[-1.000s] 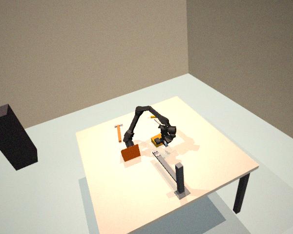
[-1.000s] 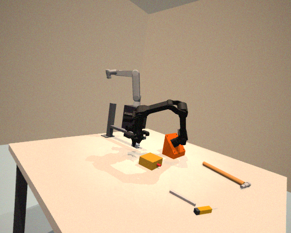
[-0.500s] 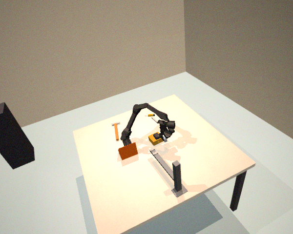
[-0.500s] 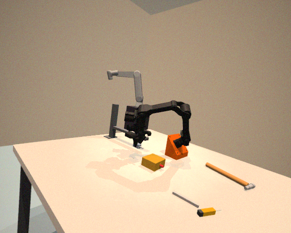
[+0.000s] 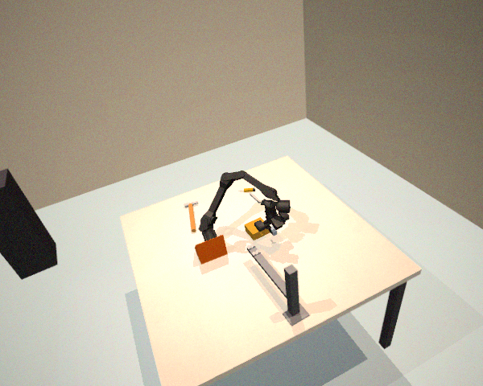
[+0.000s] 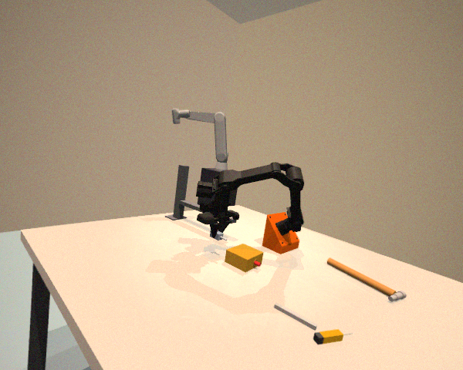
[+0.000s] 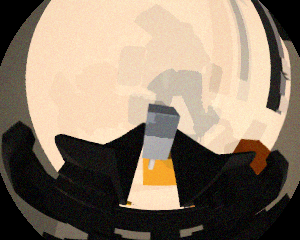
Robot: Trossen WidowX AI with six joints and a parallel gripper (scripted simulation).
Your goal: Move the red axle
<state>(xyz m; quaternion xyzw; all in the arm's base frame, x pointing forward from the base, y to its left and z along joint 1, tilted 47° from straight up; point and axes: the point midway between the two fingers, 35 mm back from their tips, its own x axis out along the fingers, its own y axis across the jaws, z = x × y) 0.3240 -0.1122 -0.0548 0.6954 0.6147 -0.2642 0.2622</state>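
Gripper point(image 5: 274, 231) point(image 6: 216, 235) point(image 7: 157, 128): centre of exterior frame, clamped on grey block with thin pin point(image 5: 274, 231) point(image 6: 217, 236) point(image 7: 161, 131)
Red axle point(image 6: 257, 263): poking from yellow block point(image 5: 254, 229) point(image 6: 244, 257) point(image 7: 160, 175), lower centre

- A room resembling a robotics lab or workshop, with plain tan walls point(image 5: 150, 83) point(image 6: 84, 99) and a pale floor point(image 5: 79, 332).
- A black robot arm point(image 5: 219, 201) point(image 6: 255, 173), fixed to an orange mount point(image 5: 211, 249) point(image 6: 272, 233), reaches over a broad desk point(image 5: 183, 311) point(image 6: 143, 326) on dark legs.
- A second arm, pale gray point(image 6: 221, 137), rises beyond the desk above a dark pedestal.
- A hammer point(image 5: 191, 218) point(image 6: 361, 277) and a yellow-handled tool point(image 5: 248, 190) point(image 6: 329, 336) lie on the desk.
- Across the desk from them, a gray bracket point(image 5: 291, 290) point(image 6: 180, 191) stands upright on its base.
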